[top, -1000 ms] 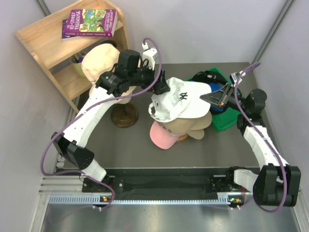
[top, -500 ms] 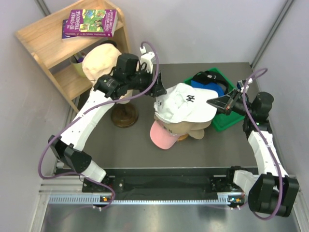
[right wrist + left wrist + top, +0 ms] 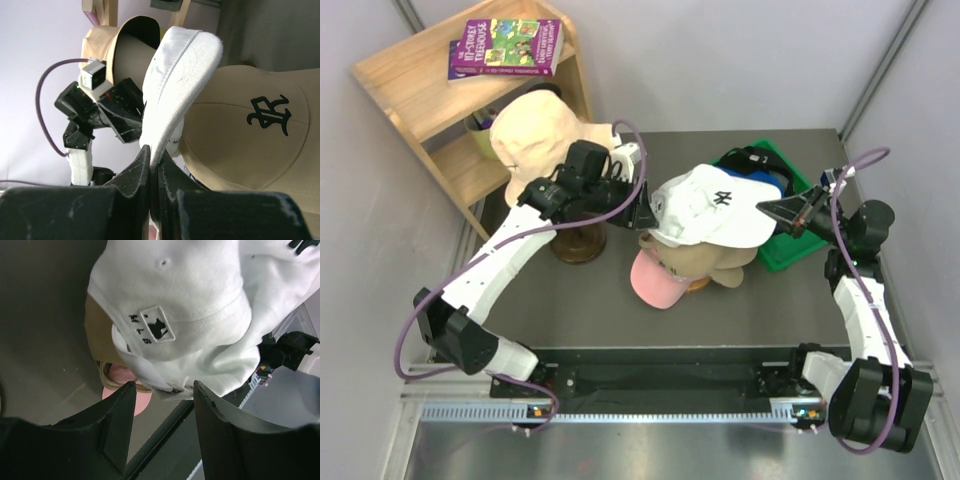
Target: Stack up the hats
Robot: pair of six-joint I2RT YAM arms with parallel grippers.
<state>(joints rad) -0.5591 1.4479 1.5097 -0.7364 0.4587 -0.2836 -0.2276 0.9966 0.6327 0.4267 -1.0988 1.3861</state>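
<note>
We handle the white fabric peaked cap (image 3: pixel 710 205), lying atop the khaki-tan cap (image 3: pixel 705 262) and pink cap (image 3: pixel 655 283) on the grey surface (image 3: pixel 760 300), as light and limp, stiff only at its peak, which the right jaws pinch, while the left jaws stand open at its rear.

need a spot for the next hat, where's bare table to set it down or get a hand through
Bare table runs in front of the pink cap, along the near edge. A smaller patch lies behind the white cap, left of the green tray. Crowded: around the stack, with the left gripper and right gripper at its sides.
</note>
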